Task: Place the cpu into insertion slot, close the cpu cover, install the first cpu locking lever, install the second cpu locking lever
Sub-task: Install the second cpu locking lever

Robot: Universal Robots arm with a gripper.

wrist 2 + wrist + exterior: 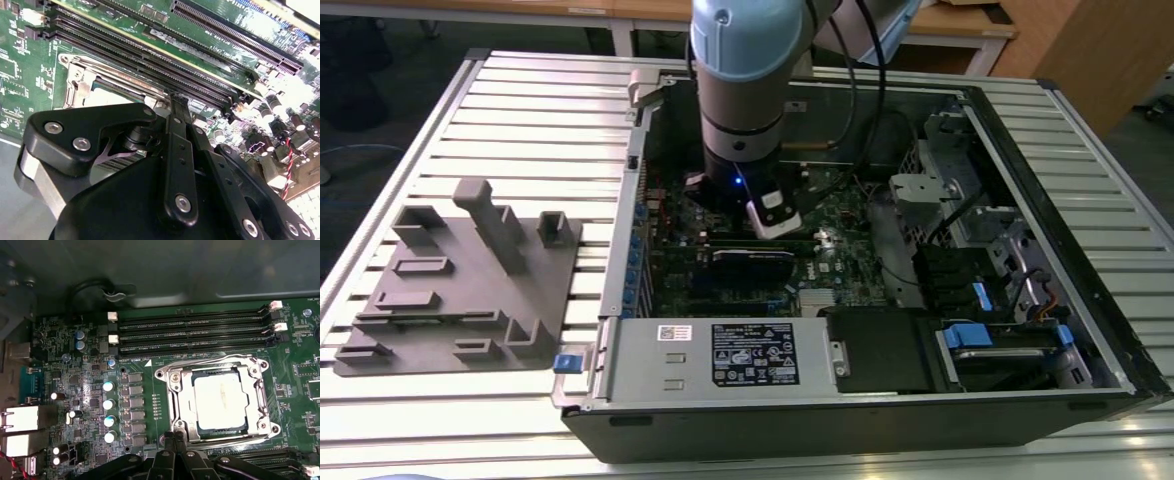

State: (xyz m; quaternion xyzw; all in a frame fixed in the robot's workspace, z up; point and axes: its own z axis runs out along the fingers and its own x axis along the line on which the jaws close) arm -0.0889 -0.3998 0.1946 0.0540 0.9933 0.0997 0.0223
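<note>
In the first wrist view the cpu [220,400], a pale silvery square, lies in the insertion slot [210,374] on the green board. The cpu cover [177,400], a silvery frame with a square window, lies flat around it. A thin locking lever [200,364] runs along the socket's side nearest the memory slots. My gripper [175,437] is shut, its tips at the socket's edge by one corner. The second wrist view has the black fingers [177,107] together against the cover [75,82]. In the exterior view the gripper [767,228] hangs inside the open computer case.
Long black memory slots [190,332] run beside the socket, and a row of capacitors [107,405] stands on its other side. The case walls [1067,200], drive bays and power supply [747,355] surround the board. A grey holder block [454,290] sits on the slatted table at the exterior view's left.
</note>
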